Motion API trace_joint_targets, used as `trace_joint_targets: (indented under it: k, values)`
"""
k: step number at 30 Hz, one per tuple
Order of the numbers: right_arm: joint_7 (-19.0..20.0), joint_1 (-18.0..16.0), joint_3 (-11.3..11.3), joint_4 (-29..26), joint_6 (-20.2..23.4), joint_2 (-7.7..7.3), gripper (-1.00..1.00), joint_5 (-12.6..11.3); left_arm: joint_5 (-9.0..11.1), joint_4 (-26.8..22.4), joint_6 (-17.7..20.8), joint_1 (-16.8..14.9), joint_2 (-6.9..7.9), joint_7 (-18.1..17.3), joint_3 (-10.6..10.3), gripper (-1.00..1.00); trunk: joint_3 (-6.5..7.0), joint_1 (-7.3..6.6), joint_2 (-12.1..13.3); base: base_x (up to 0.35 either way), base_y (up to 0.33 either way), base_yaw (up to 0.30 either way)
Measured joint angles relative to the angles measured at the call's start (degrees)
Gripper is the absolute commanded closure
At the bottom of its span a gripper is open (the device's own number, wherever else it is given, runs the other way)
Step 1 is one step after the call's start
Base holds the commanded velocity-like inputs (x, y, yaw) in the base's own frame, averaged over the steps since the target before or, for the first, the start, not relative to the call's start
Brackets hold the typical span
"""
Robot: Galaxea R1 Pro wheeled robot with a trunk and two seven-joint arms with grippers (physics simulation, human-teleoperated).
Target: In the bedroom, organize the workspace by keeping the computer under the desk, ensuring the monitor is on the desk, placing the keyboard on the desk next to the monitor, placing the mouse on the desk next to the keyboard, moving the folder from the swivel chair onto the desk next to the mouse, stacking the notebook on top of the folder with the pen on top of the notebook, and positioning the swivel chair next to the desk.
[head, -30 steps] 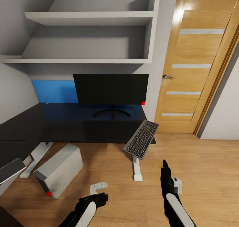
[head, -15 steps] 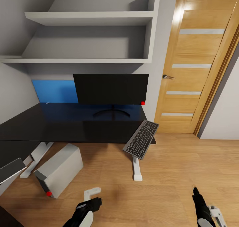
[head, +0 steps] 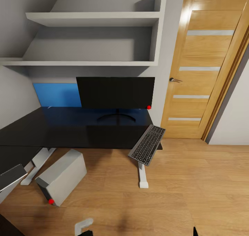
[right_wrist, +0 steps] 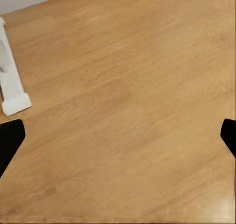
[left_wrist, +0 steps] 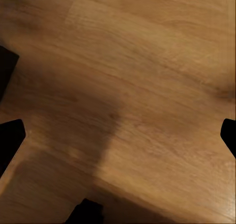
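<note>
Wood floor fronts the desk (head: 69, 129). Keyboard (head: 147, 144) overhangs the desk's right front corner, long axis running front-to-back, ahead of the right gripper (right_wrist: 118, 135); both grippers spread wide, holding nothing, left gripper (left_wrist: 118, 135) farther off.

Glossy black desk (head: 69, 129) top; matt wood-grain floor (head: 193, 180).

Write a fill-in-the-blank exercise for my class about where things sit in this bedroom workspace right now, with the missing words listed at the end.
1. The monitor stands on the glossy ____ top of the desk.
2. The keyboard overhangs the desk's front right ____.
3. The computer stands on the wooden ____ in front of the desk.
4. To the right of the desk is a closed wooden ____.

Missing words: black; corner; floor; door
</note>
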Motion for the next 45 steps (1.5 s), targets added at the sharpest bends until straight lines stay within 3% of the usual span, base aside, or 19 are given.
trace_joint_targets:
  k: [1,4,5,8,11,27,30,32,33,34,38,45]
  values:
    - [0.05,-0.03,0.15,0.82,0.32,0.12,-1.0,4.14,-0.1,1.57,-1.51,0.01,0.01,-0.03,0.02,-1.0,0.0,0.0,0.0,0.0,0.0,0.0]
    - [0.04,-0.01,0.03,1.63,1.98,0.29,-1.0,11.27,-0.47,4.59,-6.16,0.01,-0.02,0.05,-0.03,-1.0,0.0,0.0,0.0,0.018,-0.046,0.0]
    - [-0.15,0.0,-0.58,1.75,2.47,0.46,-1.0,12.4,-0.48,5.34,-7.67,0.01,-0.04,0.08,-0.13,-1.0,0.0,0.0,0.0,0.079,-0.161,0.0]
    - [-0.12,-0.01,-1.2,1.81,2.17,2.2,-1.0,12.39,-0.41,5.8,-8.63,0.01,-0.1,0.07,-0.15,-1.0,0.0,-0.02,-0.01,0.178,-0.246,0.0]
    - [0.04,-0.01,-1.25,1.87,1.3,2.8,-1.0,12.67,-0.33,6.63,-8.81,0.01,-0.13,0.07,-0.2,-1.0,0.0,-0.02,-0.01,0.214,-0.272,0.0]
    - [-0.13,-0.02,-1.17,1.81,1.12,3.11,-1.0,12.56,-0.33,8.01,-8.77,0.0,-0.35,-0.25,-0.35,-1.0,-0.01,0.0,0.0,0.166,-0.215,-0.012]
    - [-0.24,-0.03,-1.02,1.82,1.11,4.27,-1.0,12.7,-0.33,8.14,-8.78,0.01,-0.37,-0.25,-0.37,-1.0,-0.02,-0.03,-0.01,0.167,-0.065,-0.019]
    - [-0.25,-0.04,-1.19,1.81,1.11,4.34,-1.0,12.66,-0.32,8.86,-8.77,0.01,-0.39,-0.37,-1.28,-1.0,-0.02,-0.03,-0.01,0.286,-0.146,-0.002]
    - [-0.26,-0.01,-1.2,1.81,1.1,4.37,-1.0,12.7,-0.27,9.98,-8.82,0.02,-0.41,-0.76,-5.0,-1.0,-0.02,-0.03,-0.01,0.215,-0.157,0.0]
    - [-0.26,-0.02,-1.2,1.82,1.1,4.37,-1.0,12.71,-0.26,10.26,-8.86,0.02,-0.45,-0.87,-7.03,-1.0,-0.02,-0.02,-0.01,0.18,-0.134,-0.007]
    - [-0.26,0.0,-1.2,1.83,1.12,4.33,-1.0,12.71,-0.29,10.41,-8.94,0.0,-0.48,-0.92,-8.26,-1.0,-0.02,0.0,-0.01,0.068,-0.051,-0.13]
    - [-0.26,-0.03,-1.19,1.85,1.12,4.29,-1.0,12.68,-0.32,10.43,-8.98,0.0,-0.62,-0.93,-8.63,-1.0,-0.02,0.0,0.0,0.011,-0.008,-0.245]
